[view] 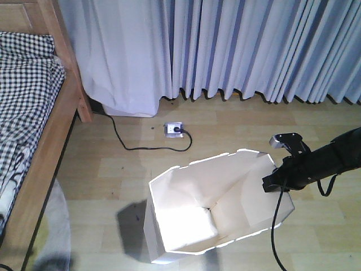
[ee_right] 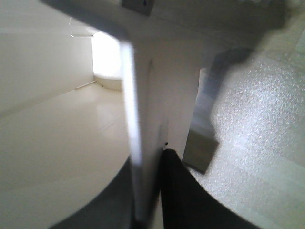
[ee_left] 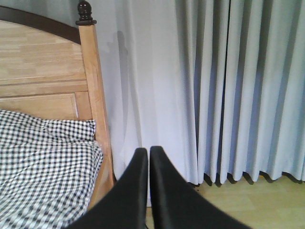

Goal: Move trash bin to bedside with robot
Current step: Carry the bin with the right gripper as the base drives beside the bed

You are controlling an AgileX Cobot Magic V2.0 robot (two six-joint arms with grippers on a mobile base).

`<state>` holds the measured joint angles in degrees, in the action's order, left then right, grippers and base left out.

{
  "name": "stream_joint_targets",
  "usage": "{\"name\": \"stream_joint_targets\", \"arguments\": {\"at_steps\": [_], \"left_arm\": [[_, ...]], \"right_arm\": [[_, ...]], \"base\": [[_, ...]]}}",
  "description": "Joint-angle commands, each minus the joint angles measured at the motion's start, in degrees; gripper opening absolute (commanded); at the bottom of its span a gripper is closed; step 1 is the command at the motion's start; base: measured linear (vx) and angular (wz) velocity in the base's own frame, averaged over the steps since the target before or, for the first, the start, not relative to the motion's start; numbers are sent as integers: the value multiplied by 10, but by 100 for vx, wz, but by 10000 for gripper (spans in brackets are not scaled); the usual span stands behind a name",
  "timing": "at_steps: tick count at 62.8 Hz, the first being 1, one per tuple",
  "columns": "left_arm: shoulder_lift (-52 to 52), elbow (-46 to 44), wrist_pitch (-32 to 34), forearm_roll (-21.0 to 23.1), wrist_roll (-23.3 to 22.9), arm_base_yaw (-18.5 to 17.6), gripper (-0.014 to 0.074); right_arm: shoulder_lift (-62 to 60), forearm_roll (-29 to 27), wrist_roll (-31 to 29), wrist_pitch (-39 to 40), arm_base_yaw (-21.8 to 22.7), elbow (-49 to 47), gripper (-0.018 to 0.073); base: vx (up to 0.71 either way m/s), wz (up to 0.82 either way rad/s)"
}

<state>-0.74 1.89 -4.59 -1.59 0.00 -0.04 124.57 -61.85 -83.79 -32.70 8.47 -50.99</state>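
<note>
Right end effector [view: 274,184] clamps the bin [view: 225,180] at its right rim, arm coming in from the right. In the right wrist view the end effector [ee_right: 147,168] is narrow, with the bin's white wall [ee_right: 167,86] pinched between the two dark fingers [ee_right: 183,195], one inside the bin and one outside. The cream interior shows on the left of the wall.

The bin is on the floor [view: 113,169], open top up, right of the bed [view: 34,107], with a strip of bare floor between them. Can't tell if its base touches the floor.

Left end effector [ee_left: 147,151] has its fingers pressed together, holding nothing, up in the air and pointed at the curtain [ee_left: 228,86], with the bed [ee_left: 47,157] on its left.

A socket [view: 173,130] and cable [view: 135,148] lie on the floor behind the bin, near the curtain [view: 254,45].
</note>
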Motion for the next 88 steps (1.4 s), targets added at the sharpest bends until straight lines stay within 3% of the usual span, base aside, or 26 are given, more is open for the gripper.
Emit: {"name": "stream_joint_targets", "arguments": {"at_steps": [1, 88], "left_arm": [[-8, 7, 43, 5, -8, -4, -6], [-8, 7, 43, 5, -8, -4, -6]], "right_arm": [[-41, -47, 6, -103, 2, -8, -5], [-41, -47, 6, -102, 2, -8, -5]], "base": [[27, -2], [22, 0]]}}
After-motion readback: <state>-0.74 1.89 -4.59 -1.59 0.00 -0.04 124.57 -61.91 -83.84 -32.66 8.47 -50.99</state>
